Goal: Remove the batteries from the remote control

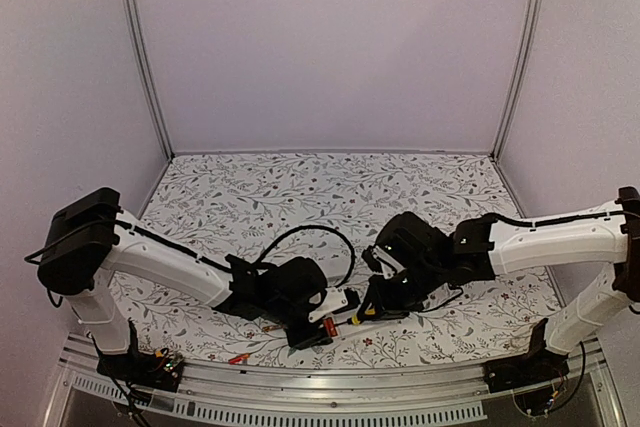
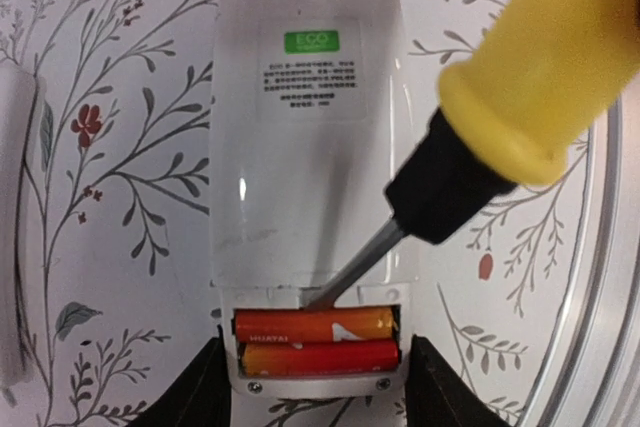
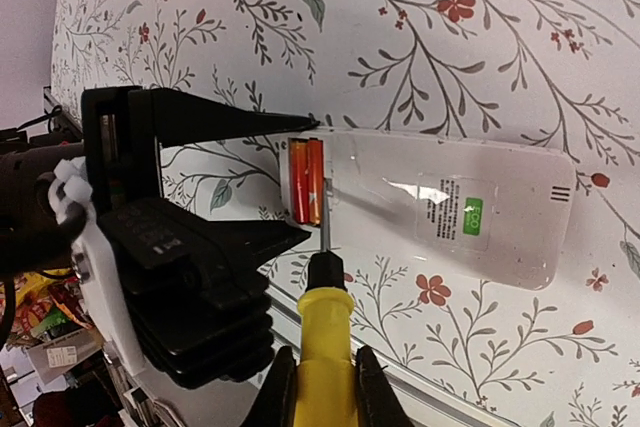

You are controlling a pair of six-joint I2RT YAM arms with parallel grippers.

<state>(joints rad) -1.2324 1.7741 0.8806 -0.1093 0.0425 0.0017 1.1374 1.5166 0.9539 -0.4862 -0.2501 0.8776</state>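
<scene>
Right, counting first: one remote [image 2: 300, 147], four batteries [image 2: 316, 340], one screwdriver [image 2: 530, 67], and my two grippers. The remote is a glossy white plastic slab with rounded corners, lying back-up on the table [image 1: 300, 187], whose cover is printed with grey leaves and small red flowers. Its battery bay is open at the end held between the left fingers [image 2: 195, 392]. Two batteries sit inside it, side by side and touching. They are slim red-orange cylinders, and one carries a pale marking I cannot read. On the remote's back I read a green patch [image 2: 311, 42] saying "ECO"; the block of small black print under it is too fine to make out. The screwdriver has a fat yellow handle, a black collar and a thin metal shaft, whose tip rests at the edge of the bay, just beside the batteries. My left gripper [image 2: 318, 397] is clamped on the remote, one black finger on each side of the battery end. My right gripper [image 3: 322, 392] is clenched around the yellow handle.
</scene>
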